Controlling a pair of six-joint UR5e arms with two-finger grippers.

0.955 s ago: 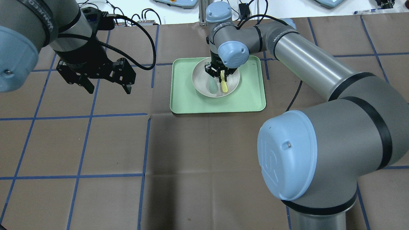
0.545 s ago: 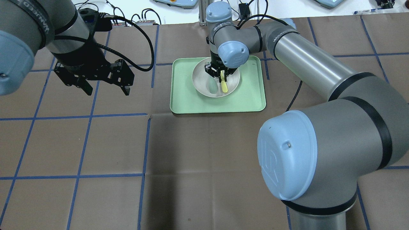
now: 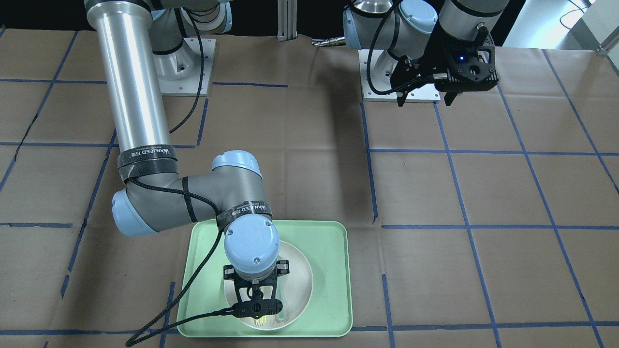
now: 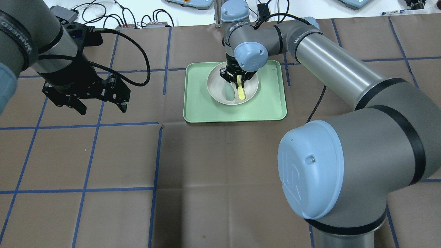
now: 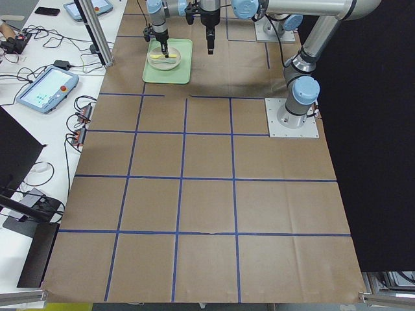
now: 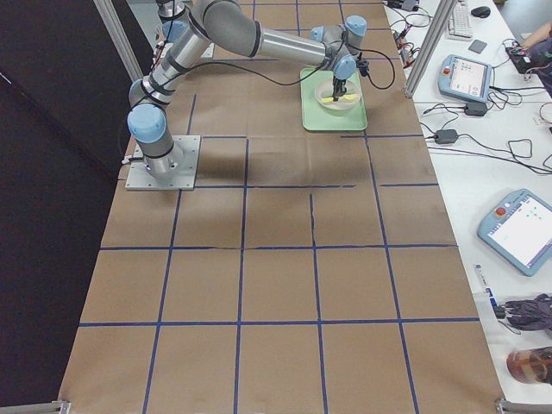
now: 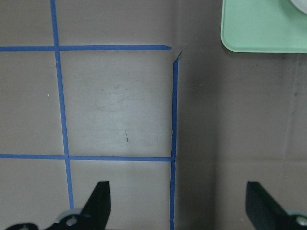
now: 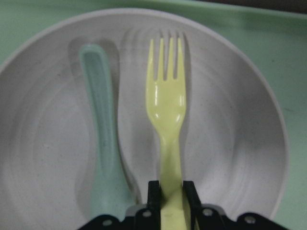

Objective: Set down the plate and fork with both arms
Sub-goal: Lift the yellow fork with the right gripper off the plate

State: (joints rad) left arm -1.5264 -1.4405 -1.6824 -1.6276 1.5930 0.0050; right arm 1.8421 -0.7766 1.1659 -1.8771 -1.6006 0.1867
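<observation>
1. Desk (image 4: 220, 155): brown paper covering with a grid of blue tape lines. A mint-green tray (image 4: 268, 106) sits on it, and the plate (image 4: 214, 90) sits inside the tray.
2. Right gripper (image 4: 238, 80): pointing down over the plate, fingers pressed onto the handle end of the fork (image 8: 167, 100), pinching it.
3. Fork: extends forward from the right gripper over the plate's floor, tines pointing away from the fingers. I cannot tell whether the tines touch the plate.
4. A grey-green spoon (image 8: 100, 139) lies in the plate just beside the fork, roughly parallel to it, outside the gripper's fingers. In the wrist view it is to the left of them.
5. Left gripper (image 4: 102, 109): fingers spread wide, nothing between them. It hangs above bare desk, well apart from the tray.
6. Left wrist view: a tape-line crossing lies ahead of the spread fingers (image 7: 98, 201). Only a corner of the tray shows, far ahead and to the right.
</observation>
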